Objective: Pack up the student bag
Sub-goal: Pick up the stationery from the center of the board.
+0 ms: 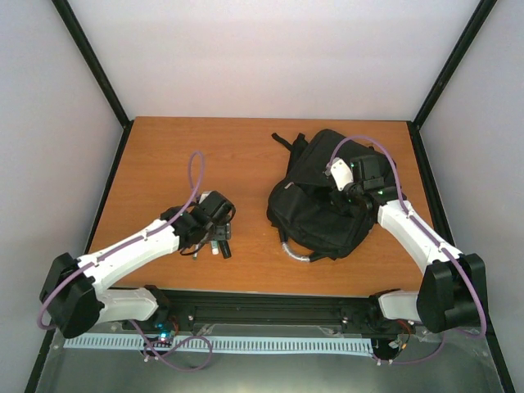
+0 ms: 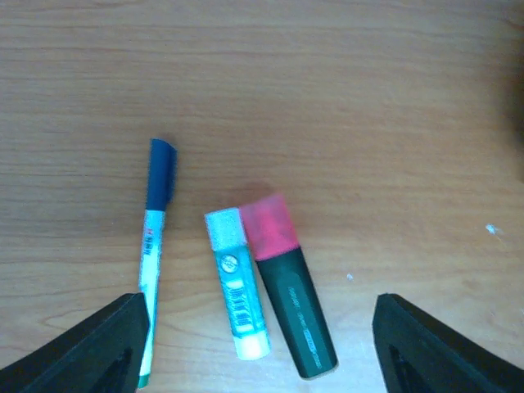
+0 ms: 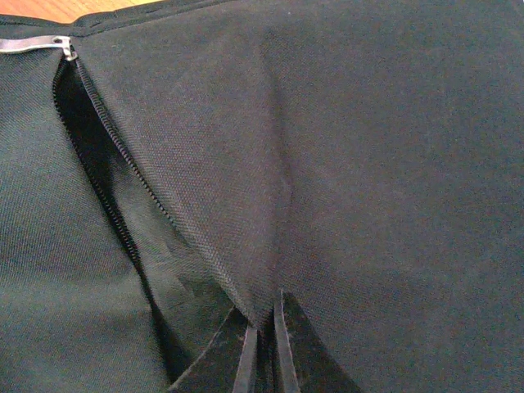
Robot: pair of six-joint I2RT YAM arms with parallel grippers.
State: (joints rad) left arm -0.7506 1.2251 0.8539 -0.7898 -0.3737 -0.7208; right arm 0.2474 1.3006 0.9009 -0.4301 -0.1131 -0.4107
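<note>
Where the overhead view takes in the whole cell, the wooden table (image 1: 246, 155) fills the middle of the frame. It is a smooth orange-brown board with a fine straight grain, edged by black rails at left, right and front, with pale walls beyond. The widest open board for travel lies in the upper left and centre.

The student bag (image 1: 315, 209) lies in the right half of the frame, a lumpy, roughly rectangular mass of black woven fabric. Its straps trail toward the upper edge of the table, and a grey-silver handle loop (image 1: 296, 252) curls from its lower left corner, near the front edge.

The right arm (image 1: 409, 229), white-shelled with black joints, reaches over the bag from the lower right; the left arm (image 1: 131, 246) reaches in from the lower left.

- **Right gripper (image 3: 264, 332):** its fingers are pressed together on a raised fold of the bag's cloth, beside an open zip (image 3: 106, 172) whose toothed tape runs down from the upper left of the right wrist view.
- **Left gripper (image 2: 260, 327):** its black fingers are spread wide at the lower corners of the left wrist view, clasping nothing.

Between the left fingers, on the board, lie three items:
- a highlighter (image 2: 291, 295), black-bodied and blocky with a pink cap;
- a glue stick (image 2: 237, 282), a teal-and-white cylinder against the highlighter's left side;
- a slim white pen (image 2: 155, 221) with a blue cap, apart to the left, its lower end visible just right of the left finger.
</note>
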